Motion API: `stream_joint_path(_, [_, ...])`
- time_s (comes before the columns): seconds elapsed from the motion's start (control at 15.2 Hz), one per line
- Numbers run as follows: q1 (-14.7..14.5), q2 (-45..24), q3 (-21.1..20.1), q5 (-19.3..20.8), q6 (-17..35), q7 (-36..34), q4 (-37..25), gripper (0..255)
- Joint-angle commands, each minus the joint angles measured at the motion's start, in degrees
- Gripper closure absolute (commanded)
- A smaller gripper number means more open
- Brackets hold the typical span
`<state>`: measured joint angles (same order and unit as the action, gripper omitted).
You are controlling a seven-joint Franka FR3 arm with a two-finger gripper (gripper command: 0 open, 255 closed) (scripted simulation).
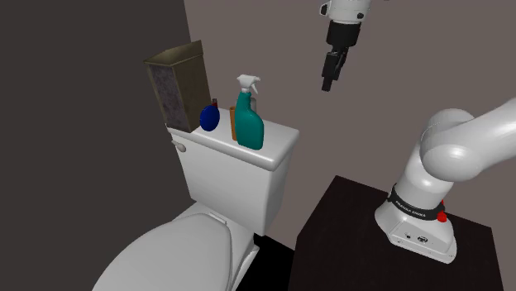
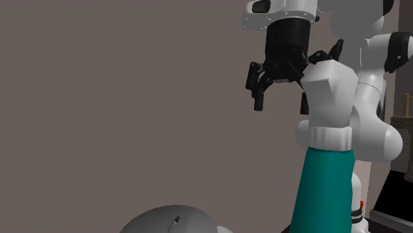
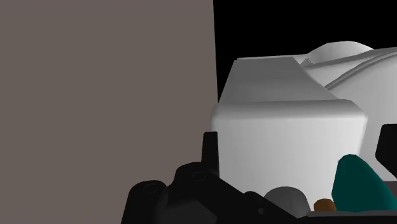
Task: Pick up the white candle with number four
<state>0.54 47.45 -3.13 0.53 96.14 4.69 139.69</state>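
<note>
A pale grey rounded thing with a short dark wick-like stub lies low in the second exterior view, beside the teal spray bottle. I read no number on it. A similar grey round shape shows in the wrist view, next to a small brown thing and the teal bottle. My gripper hangs high in the air, above and to the shoulder view's right of the toilet tank. It is open and holds nothing. One black finger stands against the white tank.
On the tank lid stand a teal spray bottle, a blue round bottle, an orange-brown thing and a dark box. The toilet lid lies below. A wall runs close behind the tank. My dark stand is at lower right.
</note>
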Motion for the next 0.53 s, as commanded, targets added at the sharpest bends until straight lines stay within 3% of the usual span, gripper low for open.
stream_joint_path(0.0, [0.0, 0.0, 0.0, 0.0, 0.0, 0.0, 0.0, 0])
stream_joint_path(0.46, [-3.32, -19.81, 2.72, 1.14, 3.55, 12.5, -12.29, 0])
